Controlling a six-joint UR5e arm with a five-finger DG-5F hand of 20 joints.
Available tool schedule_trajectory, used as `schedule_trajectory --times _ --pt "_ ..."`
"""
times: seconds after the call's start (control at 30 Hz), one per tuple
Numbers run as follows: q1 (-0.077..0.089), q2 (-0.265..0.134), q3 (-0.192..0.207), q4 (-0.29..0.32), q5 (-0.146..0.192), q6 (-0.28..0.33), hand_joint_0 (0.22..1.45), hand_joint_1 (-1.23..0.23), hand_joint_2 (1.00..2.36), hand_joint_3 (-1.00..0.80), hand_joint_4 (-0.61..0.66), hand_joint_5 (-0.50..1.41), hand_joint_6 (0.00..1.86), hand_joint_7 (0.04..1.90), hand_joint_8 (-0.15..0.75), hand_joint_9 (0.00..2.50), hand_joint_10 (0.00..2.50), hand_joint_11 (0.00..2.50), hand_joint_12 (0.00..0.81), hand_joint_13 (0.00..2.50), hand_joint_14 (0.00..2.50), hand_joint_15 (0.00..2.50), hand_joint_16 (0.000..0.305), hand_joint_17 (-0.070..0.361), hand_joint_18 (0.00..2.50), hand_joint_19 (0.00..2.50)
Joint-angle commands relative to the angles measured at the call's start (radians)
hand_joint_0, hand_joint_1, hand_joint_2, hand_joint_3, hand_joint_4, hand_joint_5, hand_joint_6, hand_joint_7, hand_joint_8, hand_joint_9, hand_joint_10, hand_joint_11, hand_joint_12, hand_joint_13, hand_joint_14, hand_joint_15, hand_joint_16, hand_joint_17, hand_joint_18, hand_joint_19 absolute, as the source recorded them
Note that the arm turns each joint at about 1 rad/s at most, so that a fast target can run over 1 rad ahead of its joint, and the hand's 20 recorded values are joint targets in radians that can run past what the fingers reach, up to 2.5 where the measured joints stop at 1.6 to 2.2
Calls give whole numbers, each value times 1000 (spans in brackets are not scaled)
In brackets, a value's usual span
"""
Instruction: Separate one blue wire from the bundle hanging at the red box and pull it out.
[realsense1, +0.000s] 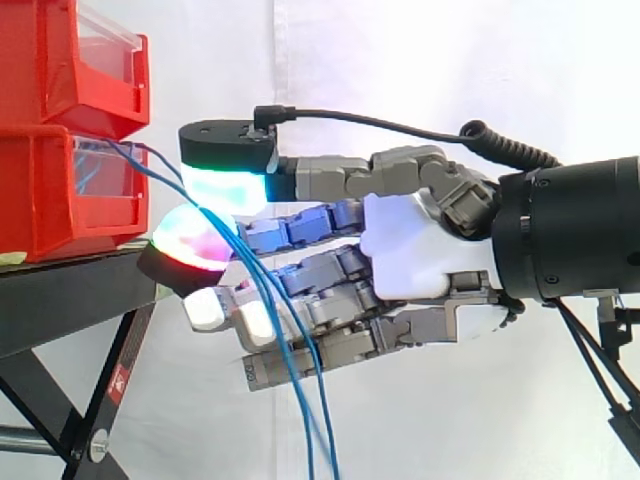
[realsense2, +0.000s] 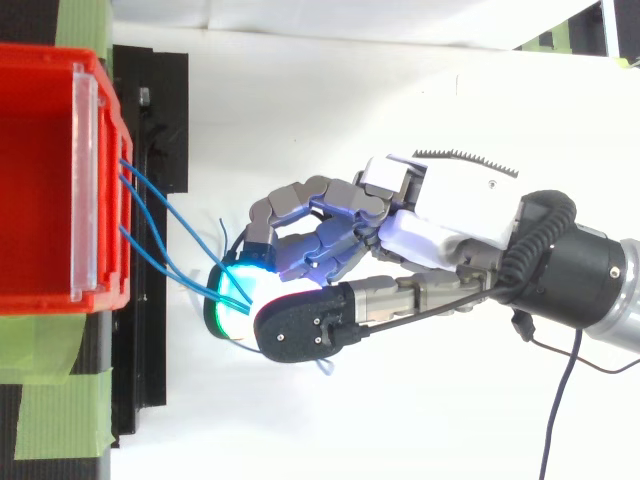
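Hanging behind the set-up is a white curtain (realsense1: 450, 60). In front of it a black stand (realsense1: 70, 300) serves as the bench, with two red bins stacked on it, an upper bin (realsense1: 50, 60) and a lower bin (realsense1: 40, 190).

The robot hand (realsense1: 420, 250) reaches in level from the right, just off the front of the lower bin. Its fingers are curled. A green-white thumb pad (realsense1: 225, 185) sits above a magenta-red finger pad (realsense1: 190, 240).

Blue wires (realsense1: 165, 178) leave the lower bin's front and run down between these two pads, which pinch them. They then hang loosely across the lower fingers. I cannot tell how many strands are in the pinch.

Green tape (realsense2: 60, 410) is stuck on the stand beside the bin.
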Motion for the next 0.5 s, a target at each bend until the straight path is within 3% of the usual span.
schedule_trajectory --times 0.0,0.47 --pt "1 2 0 -1 0 1 637 -772 1031 -70 145 -208 845 1019 320 986 21 857 340 1226 27 1052 58 129 425 183" --pt "1 0 0 -1 0 -3 642 -767 1030 -88 158 -210 845 1014 319 972 21 853 316 1386 19 1341 57 128 481 252"
